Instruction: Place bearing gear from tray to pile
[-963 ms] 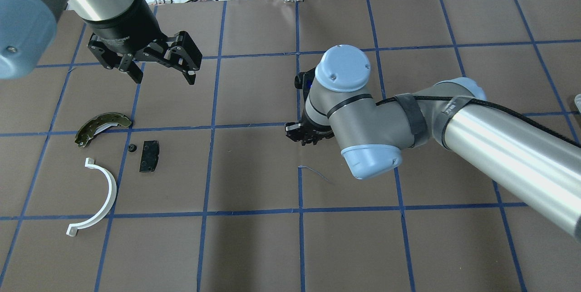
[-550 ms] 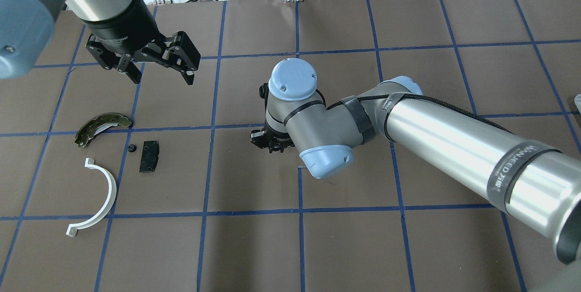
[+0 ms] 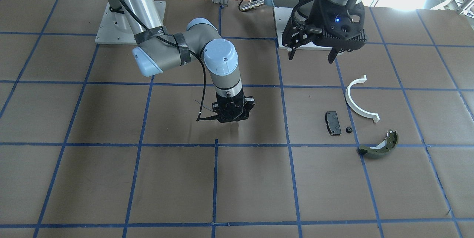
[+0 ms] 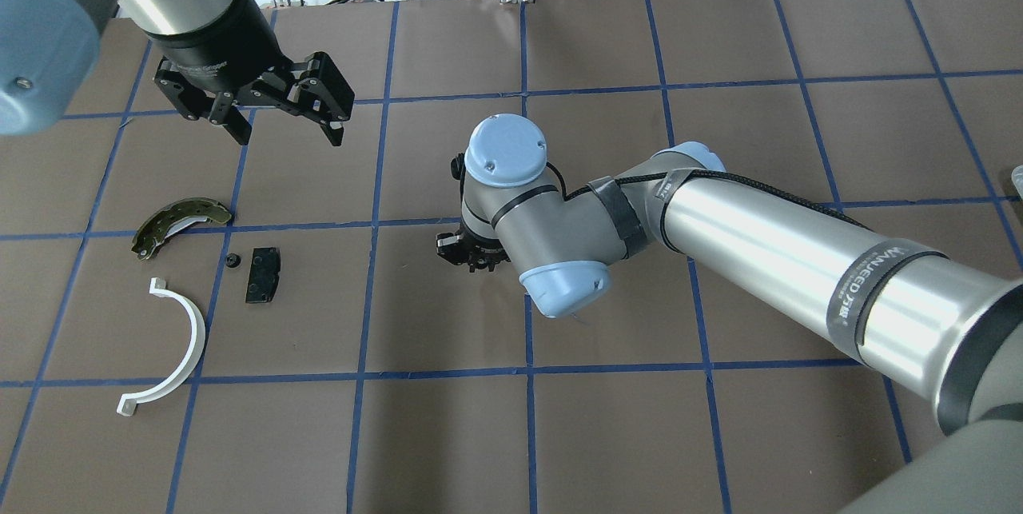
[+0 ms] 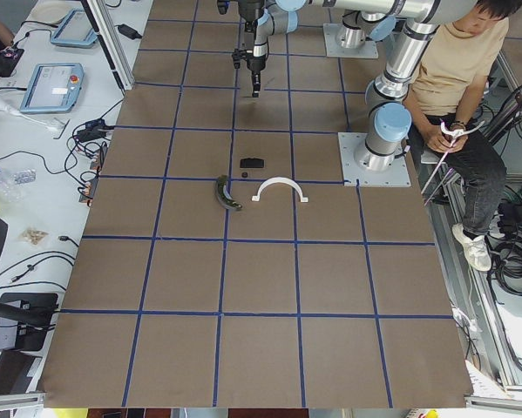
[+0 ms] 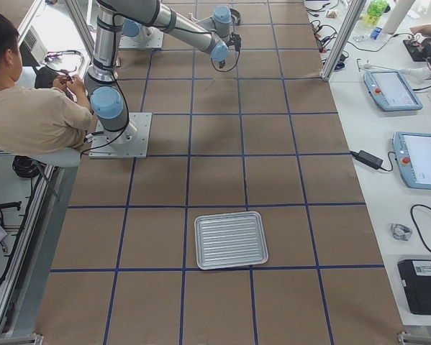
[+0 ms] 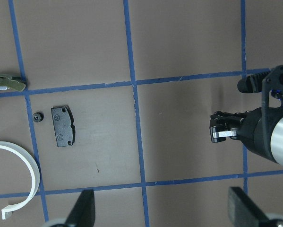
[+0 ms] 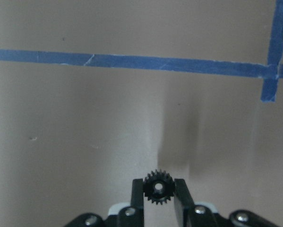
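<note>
Small black toothed gear (image 8: 156, 188): fine teeth all round the rim, a round bore through the centre with pale counter showing through it. It faces the right wrist camera flat-on.

Right claw (image 4: 471, 253): two black fingers (image 8: 137, 195) pressed against opposite sides of the gear, pinching it at the tips. It points straight down over the brown paper-covered counter with a blue tape grid (image 4: 447, 434), near the counter's middle. A soft shadow lies on the paper just beyond the gear.

Pile, well apart from the held gear, toward the robot's left:
- curved olive-green brake shoe (image 4: 180, 220)
- small flat black rectangular pad (image 4: 262, 275)
- white plastic half-ring (image 4: 188, 338), open side away from the pad
- a second tiny black gear (image 4: 232, 260), just beside the pad, between it and the shoe

None of these parts touch one another.

Left claw (image 4: 288, 134): fingers spread wide, holding nothing, hanging above the counter on the far side of the pile in the overhead view.

Ribbed silver metal tray (image 6: 231, 239): seen only from the right end, lying flat, well apart from both arms.
</note>
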